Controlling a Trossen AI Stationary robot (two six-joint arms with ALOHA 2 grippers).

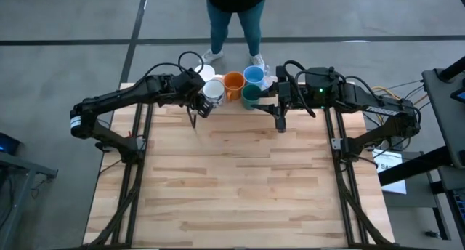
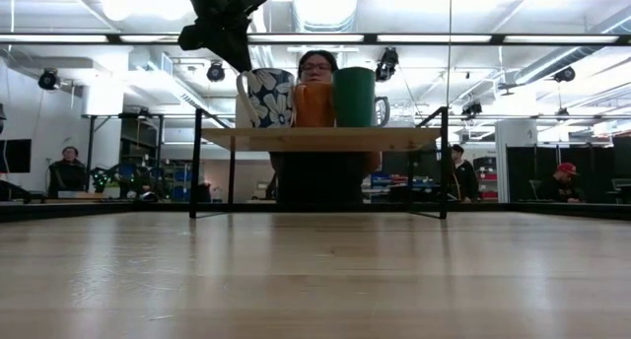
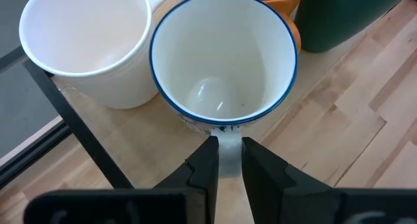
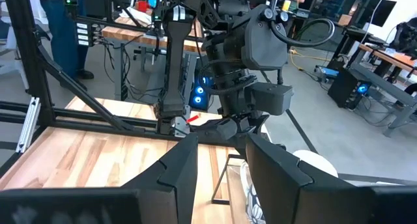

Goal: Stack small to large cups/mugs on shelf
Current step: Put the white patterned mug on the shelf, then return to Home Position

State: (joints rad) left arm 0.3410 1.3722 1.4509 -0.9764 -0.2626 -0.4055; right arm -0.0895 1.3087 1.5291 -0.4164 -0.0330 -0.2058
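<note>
Your left end effector (image 3: pixel 227 160) is pinched on the handle of the dark-patterned white mug (image 3: pixel 223 61), its two fingers (image 3: pixel 203 168) nearly together with the pale handle between them. That mug stands upright on the shelf (image 2: pixel 325 138) at the desk's (image 1: pixel 240 177) far edge, toward the shelf's left end. Seen from above, the plain white mug (image 3: pixel 88 45) stands just behind it at the shelf's far left corner, the two rims close together in the left wrist view.

Along the shelf from the patterned mug you have the orange mug (image 1: pixel 233 83), then the dark green cup (image 1: pixel 251 96); the three stand in a row across the low view. The light blue mug (image 1: pixel 253 76) stands behind the green cup, at the shelf's far edge. All cups are upright with open mouths up.

Your right end effector (image 1: pixel 280 123) hangs over the desk just off the shelf's right end, fingers (image 4: pixel 277 168) partly open and gripping nothing.

The shelf's light wooden top rides on thin black legs above the desk. A person (image 1: pixel 236 17) stands on the floor just beyond the far edge, directly behind the cups. Other people (image 2: pixel 69 169) show farther back in the room.
</note>
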